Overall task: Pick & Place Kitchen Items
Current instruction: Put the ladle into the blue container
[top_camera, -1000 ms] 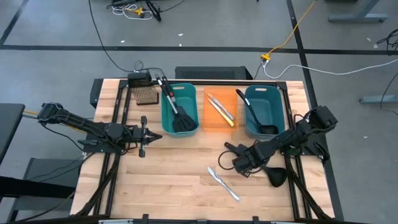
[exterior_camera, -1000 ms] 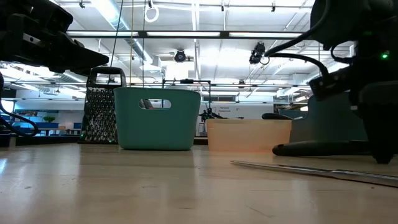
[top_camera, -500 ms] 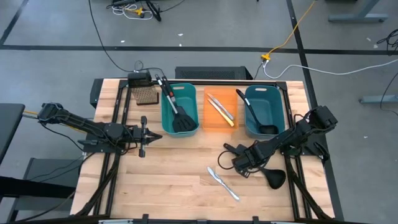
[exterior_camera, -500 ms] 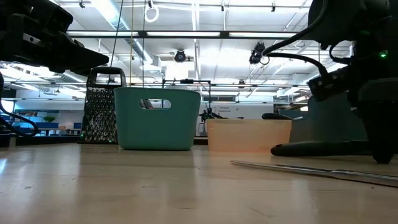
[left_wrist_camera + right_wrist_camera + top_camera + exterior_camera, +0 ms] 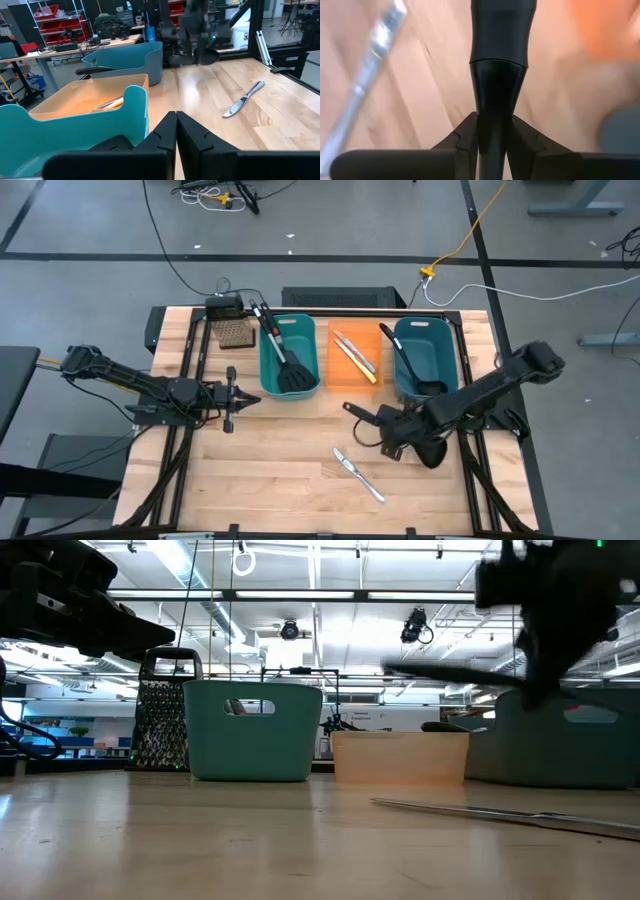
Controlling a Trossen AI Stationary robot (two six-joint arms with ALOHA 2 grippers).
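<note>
The right gripper (image 5: 392, 432) grasps the handle of a long black ladle (image 5: 425, 448), its fingers (image 5: 465, 137) clenched on the dark shaft in the right wrist view. In the high view the ladle's bowl sits just in front of the right-hand teal bin (image 5: 424, 358), partly under the arm; in the low view the tool is a dark blur held clear above the surface (image 5: 290, 470), level with the bin tops.

A second ladle (image 5: 405, 363) leans inside that same bin. A black slotted spatula and another black-handled tool lie in the left-hand teal bin (image 5: 288, 357), their handles jutting past its far rim. Between the teal bins, the orange bin (image 5: 353, 357) holds a yellow-handled knife (image 5: 354, 360) and a silver knife (image 5: 358, 351).

One silver table knife (image 5: 359, 475) lies alone on the open wood near the front middle of the surface, close to the right gripper. Bare boards stretch across the whole front half; the three bins crowd the far edge.

The left gripper (image 5: 230, 397) waits with fingers (image 5: 165, 137) pressed together, empty, just left of the left-hand teal bin. A brown perforated block (image 5: 234, 332) stands at the far left corner.

The right arm is smeared in the low and left wrist views, so its grip cannot be read there. The right wrist view shows the handle, blurred wood and a streak of silver knife.
</note>
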